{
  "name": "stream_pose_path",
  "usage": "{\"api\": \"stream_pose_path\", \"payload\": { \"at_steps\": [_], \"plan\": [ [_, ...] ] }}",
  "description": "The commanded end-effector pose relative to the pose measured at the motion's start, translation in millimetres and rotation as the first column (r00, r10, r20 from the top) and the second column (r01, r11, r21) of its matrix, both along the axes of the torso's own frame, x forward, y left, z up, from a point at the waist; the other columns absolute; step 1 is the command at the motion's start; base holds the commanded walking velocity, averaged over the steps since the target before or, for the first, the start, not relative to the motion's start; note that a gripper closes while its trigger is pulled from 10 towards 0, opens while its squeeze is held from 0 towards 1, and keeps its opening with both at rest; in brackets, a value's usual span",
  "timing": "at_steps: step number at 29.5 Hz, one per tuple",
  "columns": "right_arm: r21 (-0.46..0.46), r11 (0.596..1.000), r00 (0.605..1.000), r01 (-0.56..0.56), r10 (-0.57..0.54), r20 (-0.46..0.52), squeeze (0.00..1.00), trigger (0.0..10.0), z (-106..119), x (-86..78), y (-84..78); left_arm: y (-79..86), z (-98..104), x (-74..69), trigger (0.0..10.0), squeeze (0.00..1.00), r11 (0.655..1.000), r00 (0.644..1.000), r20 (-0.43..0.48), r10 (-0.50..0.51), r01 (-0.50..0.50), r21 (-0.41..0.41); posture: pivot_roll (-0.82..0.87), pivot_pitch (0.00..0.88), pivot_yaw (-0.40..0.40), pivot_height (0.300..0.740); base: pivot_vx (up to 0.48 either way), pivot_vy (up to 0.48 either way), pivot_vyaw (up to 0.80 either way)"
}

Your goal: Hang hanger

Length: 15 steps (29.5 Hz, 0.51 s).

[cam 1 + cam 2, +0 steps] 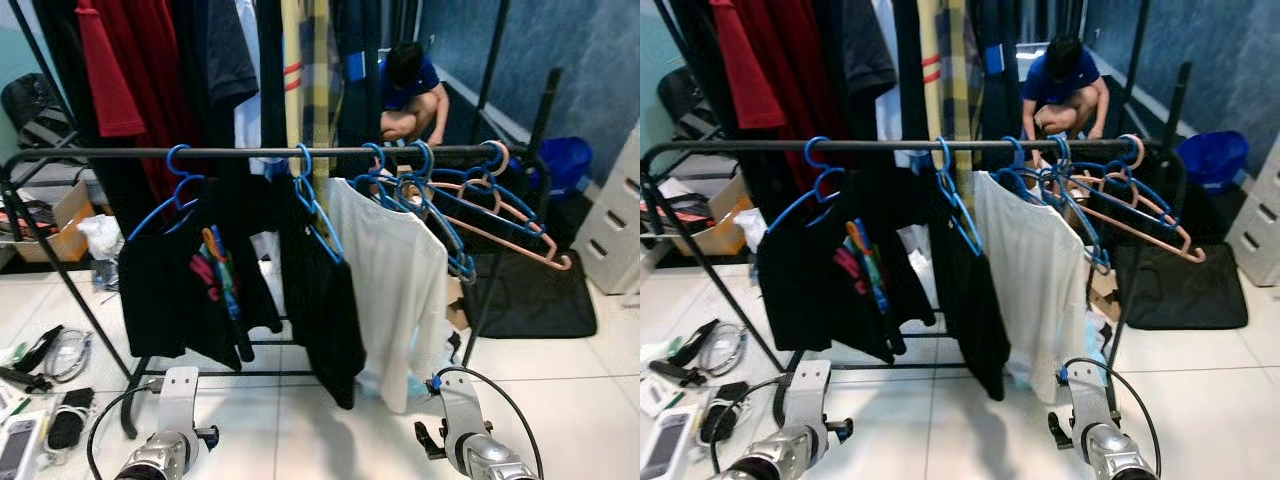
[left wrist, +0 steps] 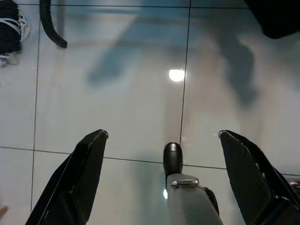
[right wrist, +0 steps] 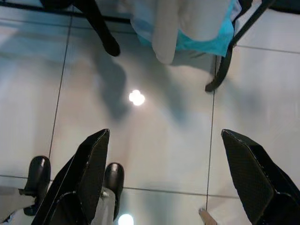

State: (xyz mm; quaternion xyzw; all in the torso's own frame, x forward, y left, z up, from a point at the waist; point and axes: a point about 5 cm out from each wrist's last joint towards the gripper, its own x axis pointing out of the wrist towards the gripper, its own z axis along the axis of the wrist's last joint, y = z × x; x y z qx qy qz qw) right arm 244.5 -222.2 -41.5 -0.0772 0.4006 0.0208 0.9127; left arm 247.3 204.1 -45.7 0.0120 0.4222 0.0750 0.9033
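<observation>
- Black clothes rail runs straight across in front of the robot, loaded with garments.
- Blue hanger carries a black shirt; a second black piece and a white shirt hang alongside.
- Toward the right end, empty blue hangers bunch together with a pink hanger, all hooked over the rail.
- Left gripper hangs low over the white floor tiles, fingers spread wide, nothing between them.
- Right gripper likewise spread apart and empty, above tiles near the rail's foot.
- A person crouches behind the rail, perhaps beside another rack; it's dim there.
</observation>
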Motion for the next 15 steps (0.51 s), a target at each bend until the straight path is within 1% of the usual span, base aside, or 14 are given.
{"api": "stream_pose_path", "payload": {
  "at_steps": [1,2,3,4,5,6,8,9,11,13,14,15],
  "plan": [
    [0.005,1.000,1.000,-0.022,0.022,0.019,0.00,10.0,0.4,2.0,6.2,5.0,0.5,-0.9,10.0,0.00,1.000,1.000,0.010,0.013,-0.013,0.013,-0.04,0.000,0.018,0.740,0.000,0.000,0.00],
    [-0.027,0.998,0.998,-0.050,0.051,0.042,0.00,10.0,2.4,3.9,5.9,7.0,2.1,0.6,10.0,0.00,1.000,0.999,0.025,0.019,-0.020,0.020,-0.04,0.000,0.018,0.740,0.000,0.000,0.00],
    [-0.027,0.998,0.998,-0.050,0.051,0.042,0.00,10.0,2.4,3.9,5.9,7.0,2.1,0.6,10.0,0.00,1.000,0.999,0.025,0.019,-0.020,0.020,-0.04,0.000,0.018,0.740,0.000,0.000,0.00],
    [-0.042,0.995,0.993,-0.088,0.091,0.073,0.00,10.0,4.8,6.3,7.4,10.8,4.5,2.6,10.0,0.00,0.999,0.998,0.046,0.042,-0.043,0.021,-0.04,0.000,0.021,0.740,0.000,0.000,0.00],
    [-0.029,0.993,0.987,-0.115,0.117,0.109,0.00,10.0,7.1,8.2,10.3,17.2,9.4,6.7,10.0,0.00,0.997,0.994,0.082,0.069,-0.071,0.024,-0.06,0.000,0.036,0.740,0.000,0.000,0.00],
    [-0.029,0.993,0.987,-0.115,0.117,0.109,0.00,10.0,7.1,8.2,10.3,17.2,9.4,6.7,10.0,0.00,0.997,0.994,0.082,0.069,-0.071,0.024,-0.06,0.000,0.036,0.740,0.000,0.000,0.00],
    [0.027,0.988,0.976,-0.153,0.147,0.162,0.00,10.0,10.3,10.5,16.1,26.0,16.6,12.3,10.0,0.00,0.994,0.985,0.135,0.109,-0.112,0.015,-0.06,0.000,0.039,0.740,0.264,0.000,0.00],
    [0.027,0.988,0.976,-0.153,0.147,0.162,0.00,10.0,10.3,10.5,16.1,26.0,16.6,12.3,10.0,0.00,0.994,0.985,0.135,0.109,-0.112,0.015,-0.06,0.000,0.039,0.740,0.285,0.000,0.00],
    [0.077,0.977,0.959,-0.196,0.175,0.223,0.00,10.0,14.7,13.4,22.2,33.8,23.1,16.8,10.0,0.00,0.992,0.977,0.176,0.122,-0.127,0.016,-0.06,0.000,0.037,0.740,0.294,0.000,0.00],
    [0.077,0.977,0.959,-0.196,0.175,0.223,0.00,10.0,14.7,13.4,22.2,33.8,23.1,16.8,10.0,0.00,0.992,0.977,0.176,0.122,-0.127,0.016,-0.06,0.000,0.037,0.740,0.304,0.000,0.00],
    [0.098,0.973,0.953,-0.208,0.179,0.245,0.00,10.0,16.3,14.3,24.2,36.6,25.5,18.3,10.0,0.00,0.991,0.974,0.189,0.125,-0.131,0.017,-0.06,0.000,0.037,0.740,0.304,0.000,0.00],
    [0.149,0.951,0.901,-0.272,0.197,0.385,0.00,10.0,52.2,42.7,8.1,40.0,28.9,20.8,10.0,0.00,0.992,0.971,0.208,0.121,-0.128,0.020,-0.06,0.000,0.042,0.740,0.307,0.000,0.00]
  ]
}}
